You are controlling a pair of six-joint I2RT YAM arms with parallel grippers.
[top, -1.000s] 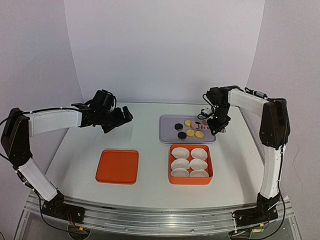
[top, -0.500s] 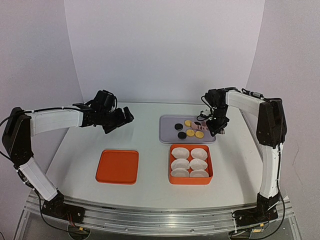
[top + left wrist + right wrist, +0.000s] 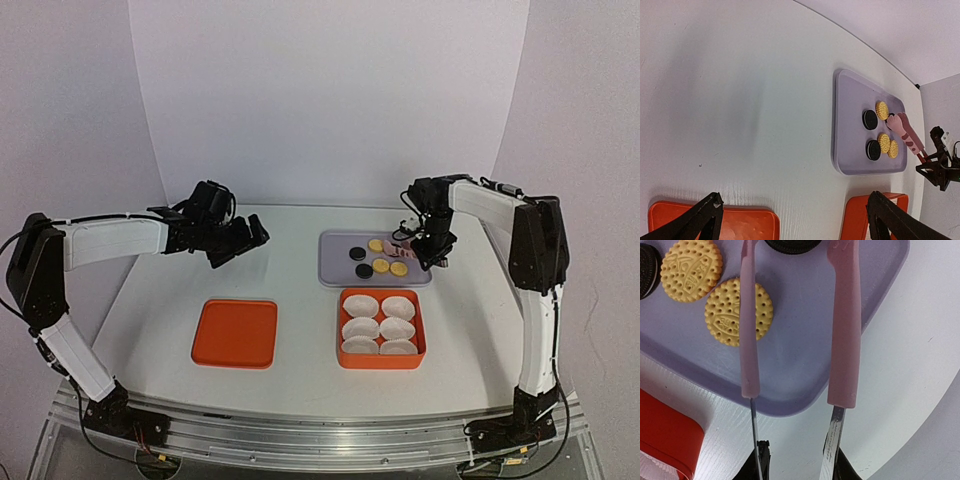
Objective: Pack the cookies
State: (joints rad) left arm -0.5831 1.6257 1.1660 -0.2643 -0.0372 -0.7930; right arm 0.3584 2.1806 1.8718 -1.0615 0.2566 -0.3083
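Observation:
Several cookies lie on the purple tray (image 3: 335, 262): dark ones (image 3: 357, 253) and golden ones (image 3: 381, 266). My right gripper (image 3: 432, 255) is shut on pink-tipped metal tongs (image 3: 405, 245) and holds them low over the tray's right part. In the right wrist view the tongs (image 3: 845, 320) are spread open, one arm lying across a golden cookie (image 3: 727, 312), with a dark cookie (image 3: 792, 244) between the tips; the gripper (image 3: 797, 465) sits just off the tray's corner. My left gripper (image 3: 245, 238) is open and empty above the table's left half, far from the cookies (image 3: 884, 142).
An orange box (image 3: 340, 330) with several white paper cups (image 3: 398, 307) stands in front of the tray. An orange lid (image 3: 235, 333) lies flat at the front left, under my left gripper's (image 3: 795, 220) view. White walls close in the back and sides.
My right gripper has stayed nearly in place with the tongs over the tray. The left arm has barely moved.

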